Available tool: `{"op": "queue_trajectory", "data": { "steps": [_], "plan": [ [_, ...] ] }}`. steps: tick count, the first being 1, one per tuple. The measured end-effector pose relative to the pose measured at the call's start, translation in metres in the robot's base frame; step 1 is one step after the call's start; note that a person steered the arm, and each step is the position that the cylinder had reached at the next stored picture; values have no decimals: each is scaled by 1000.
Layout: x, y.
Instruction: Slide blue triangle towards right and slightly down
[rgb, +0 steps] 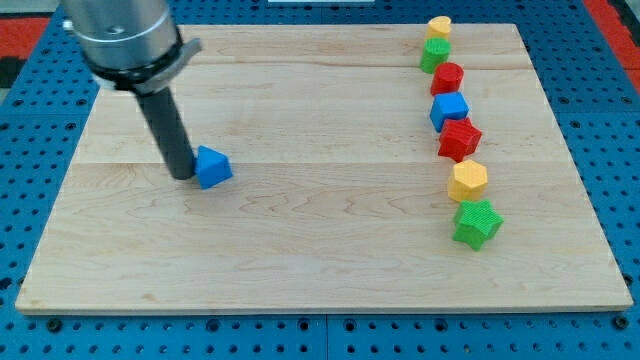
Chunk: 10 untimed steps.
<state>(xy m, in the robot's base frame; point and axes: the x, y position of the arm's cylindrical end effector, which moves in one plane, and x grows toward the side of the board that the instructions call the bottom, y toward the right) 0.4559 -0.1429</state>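
The blue triangle (212, 167) lies on the wooden board (320, 260), left of the board's middle. My tip (183, 176) rests on the board right at the triangle's left side, touching or almost touching it. The dark rod rises from the tip up to the grey arm at the view's top left.
A column of blocks runs down the view's right: a yellow block (439, 27), a green block (435, 54), a red block (447, 77), a blue cube (450, 109), a red star-like block (460, 139), a yellow hexagon (468, 181), a green star-like block (476, 222). Blue pegboard surrounds the board.
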Motion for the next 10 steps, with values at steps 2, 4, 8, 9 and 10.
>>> {"op": "queue_trajectory", "data": {
  "steps": [2,4,8,9,10],
  "plan": [
    [-23,48],
    [-23,110],
    [-42,150],
    [-29,163],
    [-23,163]
  ]
}}
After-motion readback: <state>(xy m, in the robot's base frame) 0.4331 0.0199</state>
